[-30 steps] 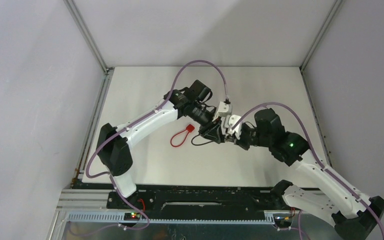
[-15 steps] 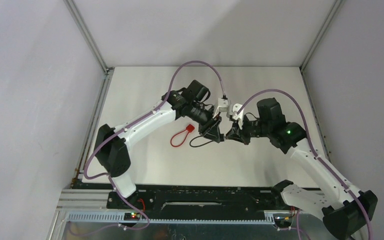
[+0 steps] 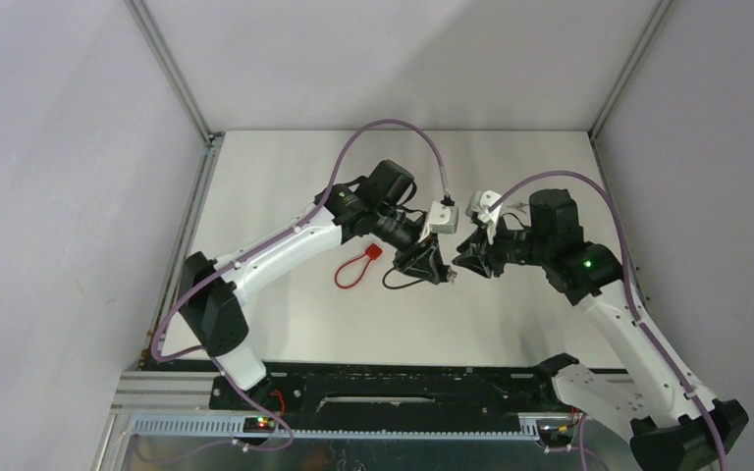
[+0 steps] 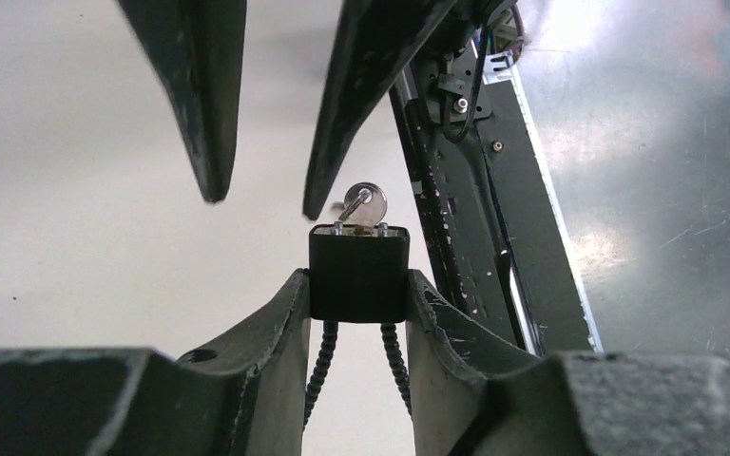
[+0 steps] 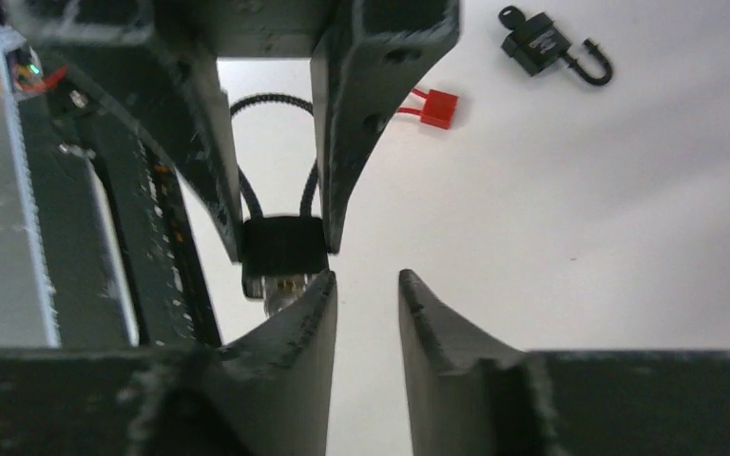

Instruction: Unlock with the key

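A black padlock (image 4: 357, 271) with a black cable shackle (image 4: 319, 366) is clamped between the fingers of my left gripper (image 4: 358, 285), held above the table. A silver key (image 4: 366, 203) sticks out of the padlock's far end. My right gripper (image 5: 366, 277) faces it, open, with nothing between its fingers. One fingertip (image 5: 321, 290) sits just beside the key (image 5: 280, 291) and the padlock (image 5: 283, 245). In the top view the left gripper (image 3: 434, 266) and the right gripper (image 3: 465, 257) meet nose to nose over the table's middle.
A red lock (image 5: 437, 106) with a red cable loop (image 3: 351, 269) lies on the white table left of the grippers. A second black padlock (image 5: 537, 43) with a U shackle lies farther back. The black base rail (image 3: 383, 385) runs along the near edge.
The right gripper has opened, let go of the key and drawn back to the right. The left gripper still holds the padlock and has shifted slightly.
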You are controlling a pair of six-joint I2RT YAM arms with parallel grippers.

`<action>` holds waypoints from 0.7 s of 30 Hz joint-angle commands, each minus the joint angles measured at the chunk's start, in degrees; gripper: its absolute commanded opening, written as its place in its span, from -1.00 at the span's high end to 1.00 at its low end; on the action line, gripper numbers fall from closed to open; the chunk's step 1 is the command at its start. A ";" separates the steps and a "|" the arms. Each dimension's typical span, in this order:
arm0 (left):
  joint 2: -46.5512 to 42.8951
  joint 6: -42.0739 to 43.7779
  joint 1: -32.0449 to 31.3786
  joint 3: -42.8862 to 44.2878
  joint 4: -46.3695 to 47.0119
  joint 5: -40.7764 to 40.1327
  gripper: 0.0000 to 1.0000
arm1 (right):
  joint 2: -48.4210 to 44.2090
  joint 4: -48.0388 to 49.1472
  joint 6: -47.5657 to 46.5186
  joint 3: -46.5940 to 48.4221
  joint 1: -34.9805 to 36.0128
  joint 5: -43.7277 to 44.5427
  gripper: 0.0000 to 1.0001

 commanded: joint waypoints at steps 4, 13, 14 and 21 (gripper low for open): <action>-2.02 -1.16 1.94 -0.84 2.16 8.21 1.00 | -5.91 -7.07 -14.80 0.96 -0.64 -1.66 0.18; -0.09 -4.97 2.70 0.25 2.83 14.73 0.99 | -11.30 -10.92 -25.27 1.21 4.90 4.47 0.24; 0.19 -5.29 2.72 0.43 2.83 15.30 1.00 | -11.46 -10.57 -25.58 1.24 5.98 5.75 0.25; 1.71 -8.19 2.80 0.34 4.26 18.78 1.00 | -13.35 -7.23 -25.99 0.78 17.43 17.23 0.29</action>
